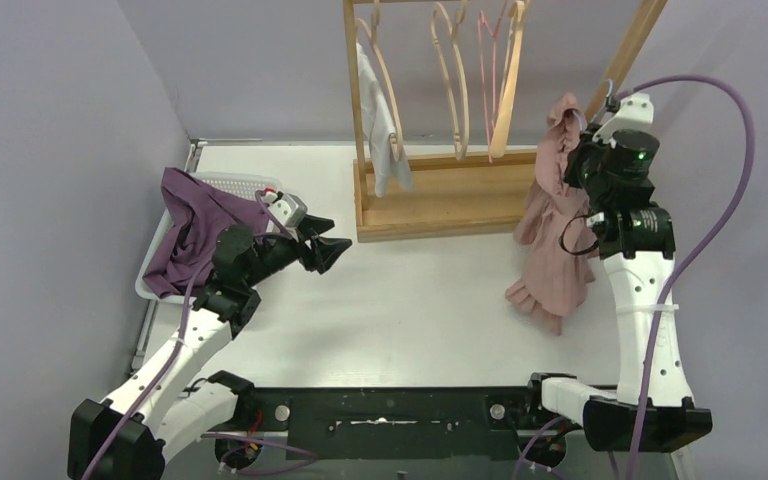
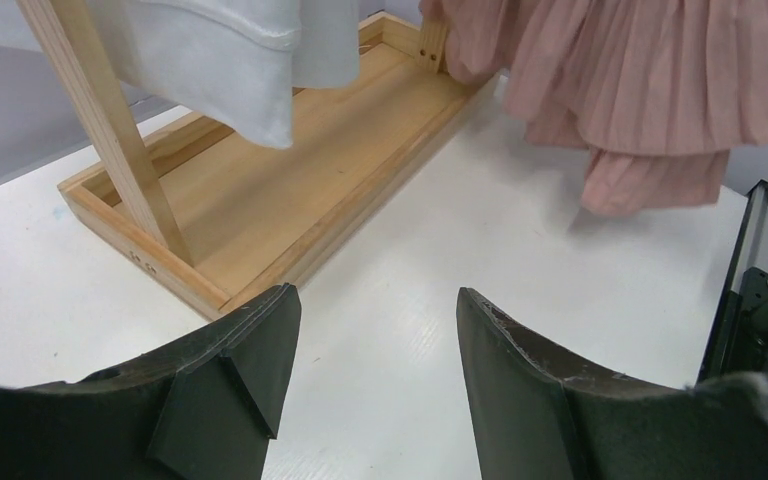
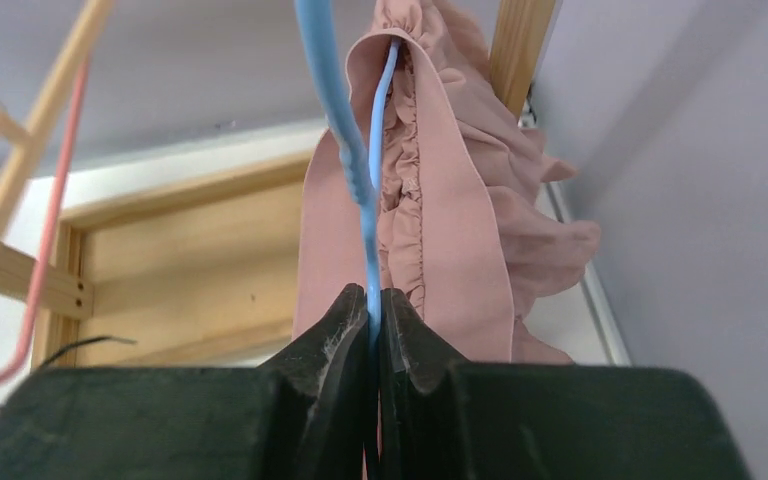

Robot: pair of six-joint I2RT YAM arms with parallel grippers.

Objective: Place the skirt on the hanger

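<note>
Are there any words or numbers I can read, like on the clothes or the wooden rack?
None: no readable writing shows on the pink pleated skirt, the thin blue hanger, the white hanging garment, the purple cloth, the light wooden rack, or the left gripper and right gripper.

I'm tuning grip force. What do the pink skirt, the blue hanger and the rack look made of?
The pink skirt looks like thin matte cloth: pleats, a gathered ruffle. The blue hanger seems plastic, or coated wire: slim, smooth, slightly glossy. The rack is pale wood, apparently unvarnished, with visible grain.
</note>
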